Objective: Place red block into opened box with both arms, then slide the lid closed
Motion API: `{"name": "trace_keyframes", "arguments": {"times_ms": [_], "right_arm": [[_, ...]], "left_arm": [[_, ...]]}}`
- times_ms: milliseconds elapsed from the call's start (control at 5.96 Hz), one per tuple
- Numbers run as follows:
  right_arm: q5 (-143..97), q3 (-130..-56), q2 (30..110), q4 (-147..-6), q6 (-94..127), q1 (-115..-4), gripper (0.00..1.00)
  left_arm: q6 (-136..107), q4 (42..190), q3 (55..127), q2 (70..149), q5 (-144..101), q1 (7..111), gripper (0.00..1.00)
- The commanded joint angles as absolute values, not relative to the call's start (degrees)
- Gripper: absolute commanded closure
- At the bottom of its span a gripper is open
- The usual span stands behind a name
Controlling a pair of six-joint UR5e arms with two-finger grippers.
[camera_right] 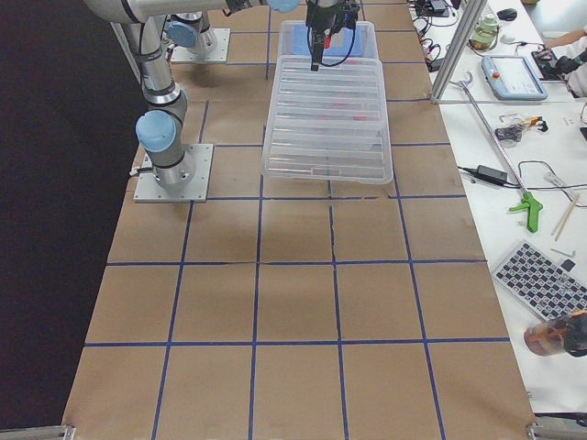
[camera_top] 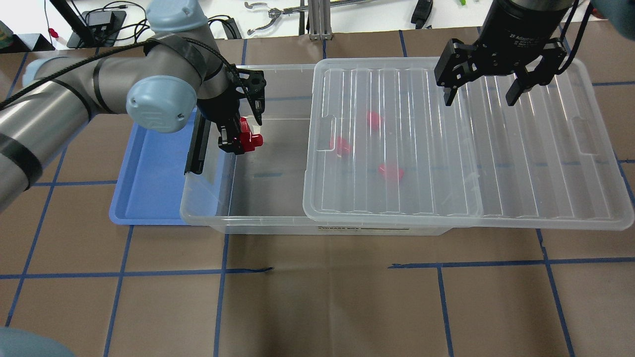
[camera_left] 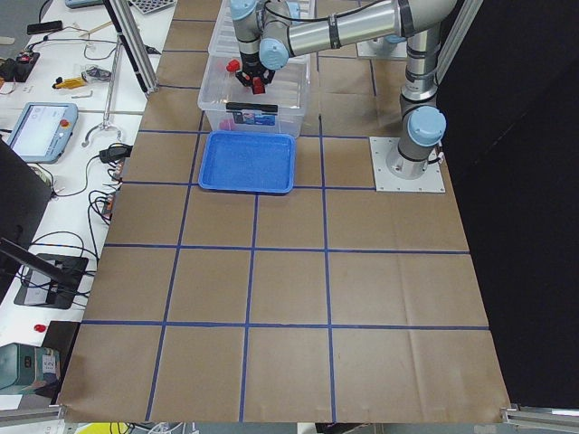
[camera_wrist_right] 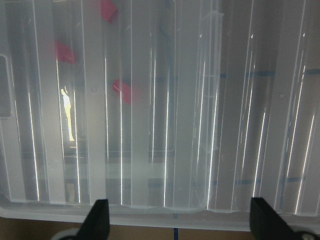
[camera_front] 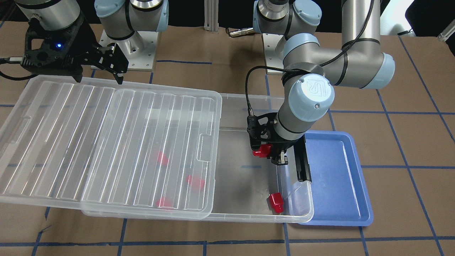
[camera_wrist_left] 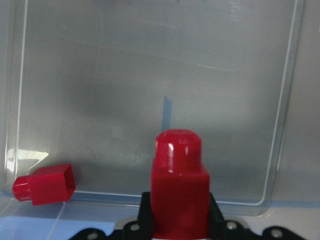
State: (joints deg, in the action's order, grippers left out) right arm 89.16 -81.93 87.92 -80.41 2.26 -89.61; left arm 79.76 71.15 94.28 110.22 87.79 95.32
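My left gripper (camera_top: 237, 142) is shut on a red block (camera_top: 249, 140), stub pointing out, and holds it over the uncovered end of the clear box (camera_top: 268, 225). The left wrist view shows this block (camera_wrist_left: 179, 180) above the box floor. Another red block (camera_front: 276, 202) lies loose in the corner near the black latch bar (camera_front: 302, 163). The ribbed clear lid (camera_top: 446, 163) is slid aside, covers the box's other part and overhangs its end; three red blocks show blurred beneath it. My right gripper (camera_top: 483, 91) hangs open above the lid's far edge, holding nothing.
A blue tray (camera_top: 149, 183) lies under and beside the box's latch end, with nothing in it. Brown paper with blue tape lines covers the table. The arm bases (camera_front: 128, 53) stand behind the box. Benches with tools flank the table in the side views.
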Motion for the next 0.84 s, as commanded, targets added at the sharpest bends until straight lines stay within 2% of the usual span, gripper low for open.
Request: {"name": "trace_keyframes", "arguments": {"times_ms": [0,168,504,672], "right_arm": [[89.21,-81.30,87.80,-80.42,2.20,-89.38,0.00],[88.95,-81.39,87.80,-80.42,2.20,-89.38,0.00],[88.86,-81.56,87.89,-80.33,2.20,-89.38,0.00],[88.94,-81.56,87.89,-80.33,2.20,-89.38,0.00]], "left_arm": [[80.24,63.51,97.97,113.98,87.63,95.71,0.98],[79.98,58.50,100.43,116.00,87.54,95.80,0.97],[80.07,56.34,101.42,117.25,87.54,95.98,0.89],[79.89,56.25,101.25,117.42,87.54,95.80,0.61]]}}
